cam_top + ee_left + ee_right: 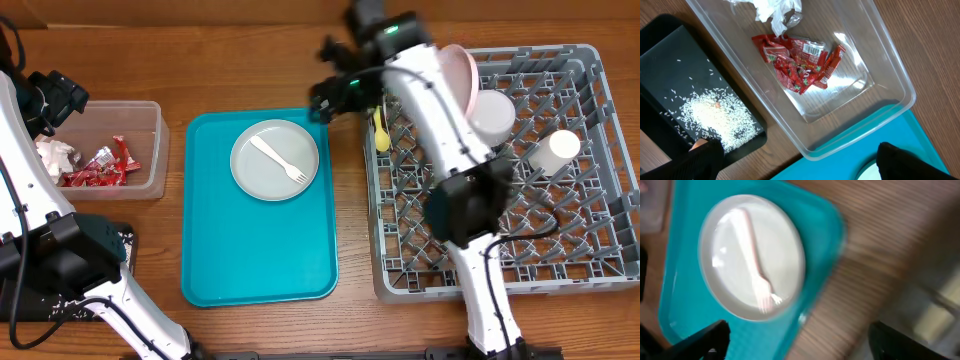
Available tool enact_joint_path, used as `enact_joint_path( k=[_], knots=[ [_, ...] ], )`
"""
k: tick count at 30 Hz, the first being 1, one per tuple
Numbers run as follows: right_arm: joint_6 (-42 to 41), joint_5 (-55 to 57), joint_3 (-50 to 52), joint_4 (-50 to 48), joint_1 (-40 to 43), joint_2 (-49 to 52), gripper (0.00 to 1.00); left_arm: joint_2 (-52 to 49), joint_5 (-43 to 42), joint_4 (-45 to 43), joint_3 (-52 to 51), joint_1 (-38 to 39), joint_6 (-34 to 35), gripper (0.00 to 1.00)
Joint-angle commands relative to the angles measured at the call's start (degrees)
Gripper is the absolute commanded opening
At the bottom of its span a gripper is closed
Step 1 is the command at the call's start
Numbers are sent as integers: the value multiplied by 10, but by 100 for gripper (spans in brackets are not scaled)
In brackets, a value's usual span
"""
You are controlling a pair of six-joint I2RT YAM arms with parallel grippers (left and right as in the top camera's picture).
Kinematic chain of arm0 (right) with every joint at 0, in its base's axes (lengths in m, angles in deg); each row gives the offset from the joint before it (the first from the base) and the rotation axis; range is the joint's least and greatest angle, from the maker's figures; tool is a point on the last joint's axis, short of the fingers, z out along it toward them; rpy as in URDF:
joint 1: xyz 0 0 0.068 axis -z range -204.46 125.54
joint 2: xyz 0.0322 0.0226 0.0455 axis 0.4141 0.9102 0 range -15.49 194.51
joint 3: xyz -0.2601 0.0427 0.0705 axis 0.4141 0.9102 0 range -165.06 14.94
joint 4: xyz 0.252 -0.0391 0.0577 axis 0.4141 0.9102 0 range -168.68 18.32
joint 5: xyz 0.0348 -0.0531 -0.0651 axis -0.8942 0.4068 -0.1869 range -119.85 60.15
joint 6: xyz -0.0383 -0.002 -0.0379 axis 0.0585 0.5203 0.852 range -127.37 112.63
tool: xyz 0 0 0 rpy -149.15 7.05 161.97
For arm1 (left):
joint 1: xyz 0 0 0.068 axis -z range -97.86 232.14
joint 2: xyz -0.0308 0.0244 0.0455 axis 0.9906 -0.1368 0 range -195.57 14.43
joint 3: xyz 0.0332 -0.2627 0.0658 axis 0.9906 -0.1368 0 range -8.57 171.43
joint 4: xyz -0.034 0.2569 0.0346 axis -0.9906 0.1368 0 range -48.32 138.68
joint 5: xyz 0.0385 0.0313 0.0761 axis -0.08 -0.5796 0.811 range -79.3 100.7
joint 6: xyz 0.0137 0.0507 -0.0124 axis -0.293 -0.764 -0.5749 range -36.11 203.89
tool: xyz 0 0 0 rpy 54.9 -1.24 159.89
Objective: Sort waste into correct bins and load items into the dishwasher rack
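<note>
Now holds right gripper [807, 342] agape just short of grey plate [782, 255] bearing white fork [754, 255]; left gripper [805, 160] agape above clear tub [890, 75].

White shells, black joints on my right arm [440, 110] and left arm [25, 190]. Green light [392, 28] glowing at the right wrist. Left gripper [799, 159]: matte black fingers [702, 160].

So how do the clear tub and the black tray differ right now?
The clear tub is see-through and deep-walled; the black tray is opaque and shallow. The clear tub holds red wrappers and a crumpled white napkin; the black tray holds loose rice and two orange bits. Both are rectangular and sit side by side on the wooden table.
</note>
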Motion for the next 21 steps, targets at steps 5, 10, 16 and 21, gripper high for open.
enact_joint_path(
  k=[5, 10, 16, 21],
  knots=[
    [42, 110, 84, -101, -119, -1, 95, 16, -1, 1, 6, 4, -11, 100],
    [27, 156, 153, -163, -144, -1, 95, 16, -1, 1, 6, 4, -11, 100],
    [27, 151, 222, -213, -146, -1, 95, 16, -1, 1, 6, 4, -11, 100],
    [24, 127, 268, -255, -147, -1, 94, 16, -1, 1, 6, 4, -11, 100]
  ],
)
